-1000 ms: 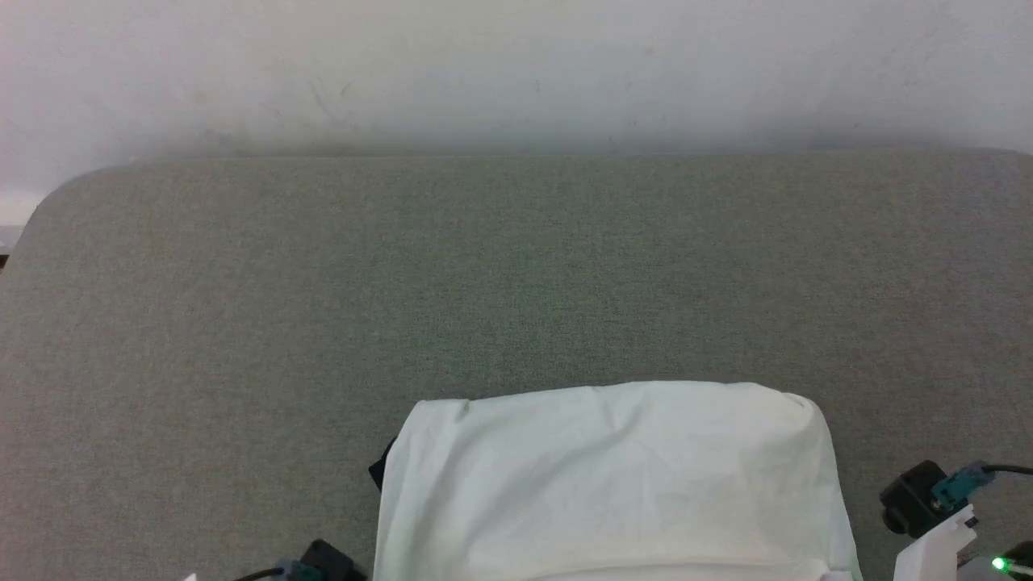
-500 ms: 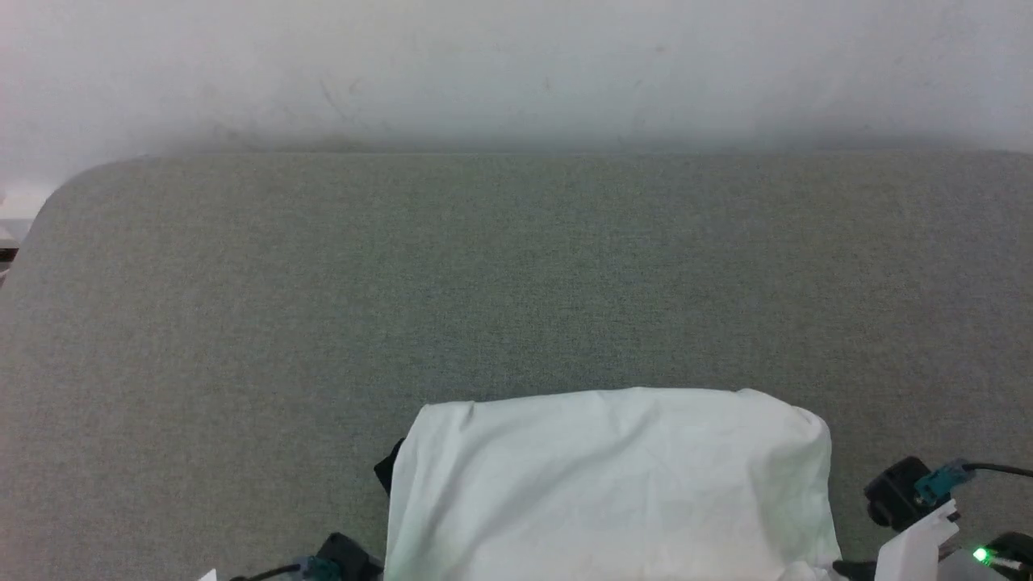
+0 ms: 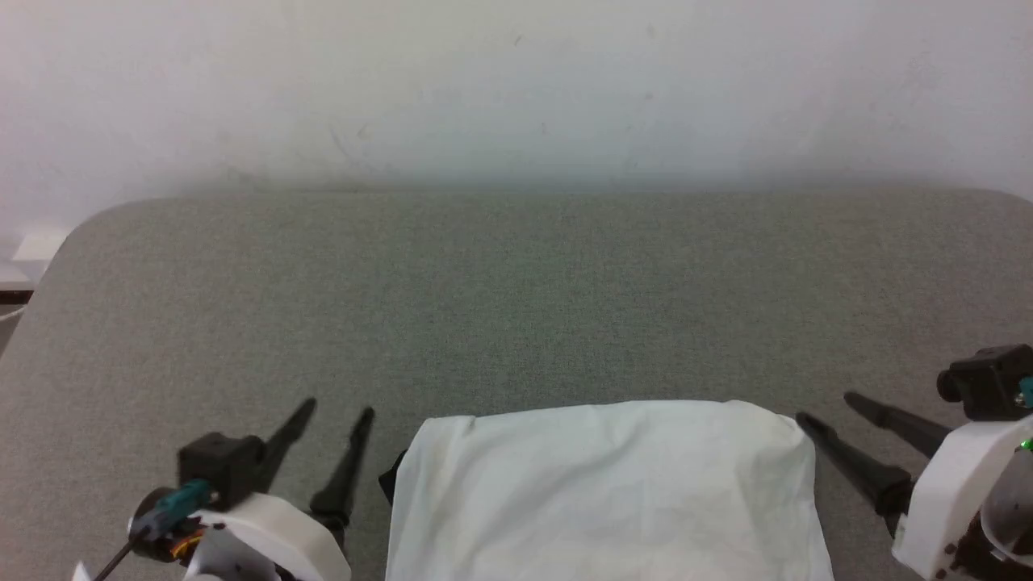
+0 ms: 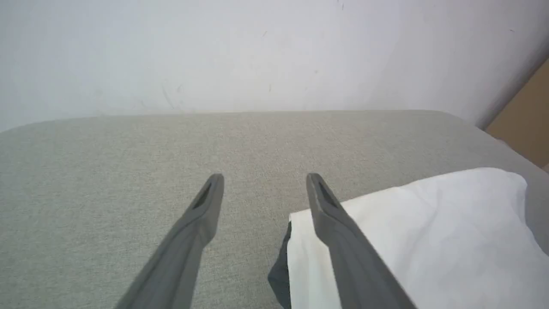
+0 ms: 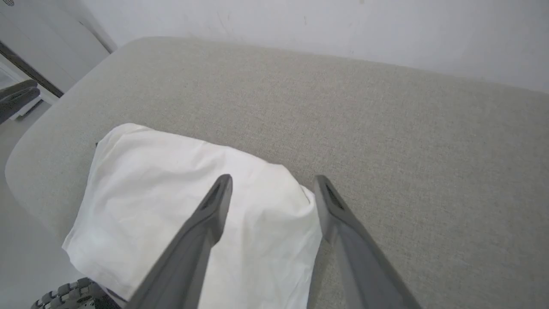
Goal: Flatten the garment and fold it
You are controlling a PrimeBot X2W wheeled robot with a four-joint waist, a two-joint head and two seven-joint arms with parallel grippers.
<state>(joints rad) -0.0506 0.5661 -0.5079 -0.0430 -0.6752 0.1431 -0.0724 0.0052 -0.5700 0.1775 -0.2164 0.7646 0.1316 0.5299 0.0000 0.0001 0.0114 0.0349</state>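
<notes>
The garment (image 3: 605, 492), a soft thin shirt gathered into a white, roughly rectangular folded bundle, lies at the near edge of the grey woven-fabric surface (image 3: 516, 298), around the middle from left to right, with its near part cut off by the bottom of the head view. Its top layer is smooth apart from a few shallow creases, and its far corners are rounded. A black sliver of cloth (image 3: 391, 478) pokes out from under its left edge; it may be a tucked sleeve, though too little of it shows to be sure. The left end effector (image 3: 339, 408) sits just to the left of the bundle, its two long dark fingers spread wide and holding nothing, pointing toward the far side. In the left wrist view its right-hand finger crosses the far left corner of the white cloth, but whether it touches the cloth cannot be told from that angle. The right end effector (image 3: 825, 407) is just to the right of the bundle's far right corner, angled inward toward it, its fingers likewise wide apart and empty. The far half of the grey surface is bare fabric running back to a plain white wall (image 3: 516, 81). In the right wrist view a dark treaded wheel (image 5: 70, 294) shows below the surface's near edge.
</notes>
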